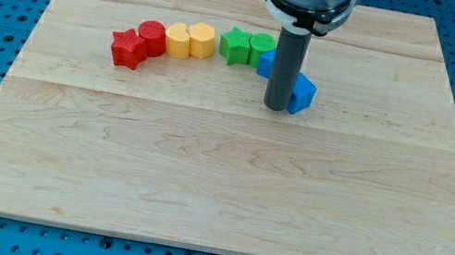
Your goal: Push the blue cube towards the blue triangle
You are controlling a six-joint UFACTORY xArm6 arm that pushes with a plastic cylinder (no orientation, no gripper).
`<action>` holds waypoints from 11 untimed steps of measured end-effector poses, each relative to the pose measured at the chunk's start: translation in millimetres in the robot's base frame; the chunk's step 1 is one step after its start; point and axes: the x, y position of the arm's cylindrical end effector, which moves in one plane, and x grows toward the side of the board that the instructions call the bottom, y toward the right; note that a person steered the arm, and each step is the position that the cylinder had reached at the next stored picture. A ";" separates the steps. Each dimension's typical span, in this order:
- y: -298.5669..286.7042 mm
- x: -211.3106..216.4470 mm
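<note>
Tip of my rod nearest camera, down on bench; no gripper on rig, nothing held. Blue block touching rod at its 3 o'clock, shape unclear. Second blue block at rod's 11 o'clock, half hidden behind rod. Beyond, toward 9 o'clock, curved row: two green blocks, two yellow blocks, two red blocks. Count: two blue, two green, two yellow, two red.

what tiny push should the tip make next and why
Probably a short push toward the view's left. My tip sits between the two blue blocks: one touches its right side, the other is half hidden behind the rod. I cannot tell which is the cube, so keep it small.
</note>
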 end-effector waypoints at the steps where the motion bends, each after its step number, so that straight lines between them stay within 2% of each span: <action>1: 9.3 20.4; 2: 36.1 46.7; 4: 49.6 11.2; 8: 20.2 16.8; 10: 20.1 -10.3; 11: 25.8 -5.4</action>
